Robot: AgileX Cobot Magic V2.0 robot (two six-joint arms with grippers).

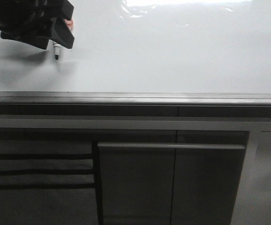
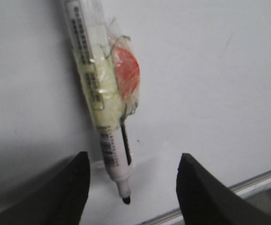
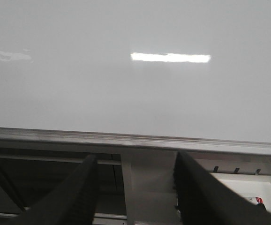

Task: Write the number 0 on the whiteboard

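Grey edge rail (image 1: 135, 99) nearest, glossy slick whiteboard (image 1: 173, 51) unmarked; left gripper (image 1: 56, 35) at 10 o'clock open around light stiff marker (image 2: 108, 136) near its tip, not gripping; right gripper (image 3: 135, 197) spread, empty.

Bright lamp light (image 3: 170, 57) shone in long white streaks from above. A grey metal rail (image 1: 135, 99) ran straight across. Under it stood dark grey cabinet panels (image 1: 135, 183), and one had a long pale handle bar (image 1: 170, 146). Dark slats (image 1: 37, 171) lay in rows beside them. A white tray (image 3: 248, 192) sat low down.
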